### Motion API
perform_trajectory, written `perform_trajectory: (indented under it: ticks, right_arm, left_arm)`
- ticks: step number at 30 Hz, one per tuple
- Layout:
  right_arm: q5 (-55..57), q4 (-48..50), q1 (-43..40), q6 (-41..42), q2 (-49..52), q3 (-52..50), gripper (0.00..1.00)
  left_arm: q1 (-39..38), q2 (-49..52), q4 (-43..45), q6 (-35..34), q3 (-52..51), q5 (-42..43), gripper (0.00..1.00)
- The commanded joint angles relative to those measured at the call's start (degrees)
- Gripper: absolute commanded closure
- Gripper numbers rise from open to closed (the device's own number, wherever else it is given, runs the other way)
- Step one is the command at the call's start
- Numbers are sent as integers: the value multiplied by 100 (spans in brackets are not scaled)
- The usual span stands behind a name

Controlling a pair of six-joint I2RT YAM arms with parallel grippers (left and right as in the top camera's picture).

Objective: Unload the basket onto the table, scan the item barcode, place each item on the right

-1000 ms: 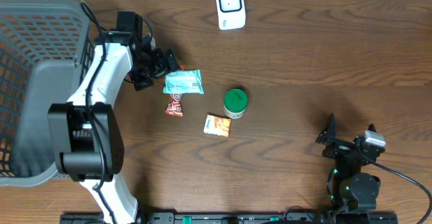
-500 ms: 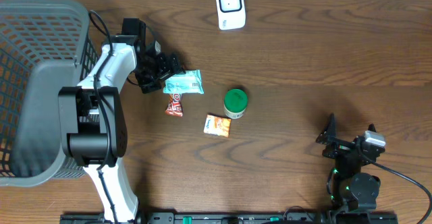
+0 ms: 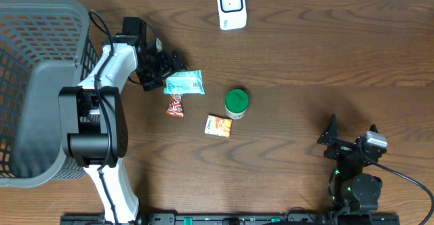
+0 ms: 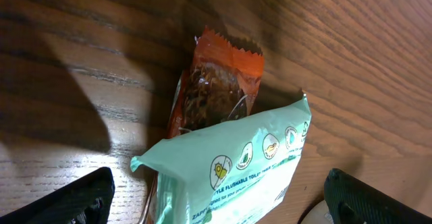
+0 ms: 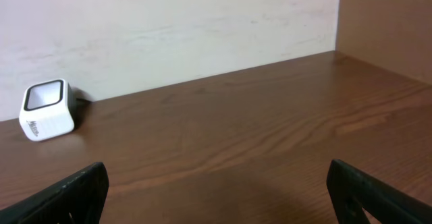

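Left of centre on the table, the mint wipes pack (image 3: pixel 184 83) lies flat. My left gripper (image 3: pixel 163 71) sits at its edge, jaws wide apart and empty. I'm mid-approach: next I'd straddle, clamp, and carry it to the scanner (image 3: pixel 231 7).

Mock shop checkout: scanner (image 3: pixel 231 7), basket (image 3: pixel 41 83)

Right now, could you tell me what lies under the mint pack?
The middle of the orange snack appears tucked beneath the mint pack; anything else under it is covered.
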Motion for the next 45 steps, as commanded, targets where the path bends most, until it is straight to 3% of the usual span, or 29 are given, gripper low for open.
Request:
perform_trajectory:
  ticks: [1,5,8,11,18,20,23,27,36,45]
  right_arm:
    - [9,-24,-17,-85,-17,-9,1]
    - [9,-24,-17,-85,-17,-9,1]
    - [9,-24,-17,-85,-17,-9,1]
    - [9,-24,-17,-85,-17,-9,1]
    - [9,-24,-17,-85,-17,-9,1]
    - [9,-24,-17,-85,-17,-9,1]
    - [9,-24,-17,-85,-17,-9,1]
    - [9,-24,-17,-85,-17,-9,1]
    - [9,-24,-17,-85,-17,-9,1]
    - [9,-24,-17,-85,-17,-9,1]
  left_arm:
    - [-13,197,68,76,-52,94,1]
    - [-85,393,146,76,-52,94,1]
    - [-79,542,146,76,-52,92,18]
    - [-70,562,146,76,-52,94,24]
    - [-70,562,120,79,-52,94,47]
    - [-68,562,118,81,-52,94,59]
    - [-50,538,79,81,-50,94,86]
    - [46,387,-155,321,24,87,92]
    - [354,-590,-717,380,157,-654,93]
    - [221,-841,-739,374,116,-667,91]
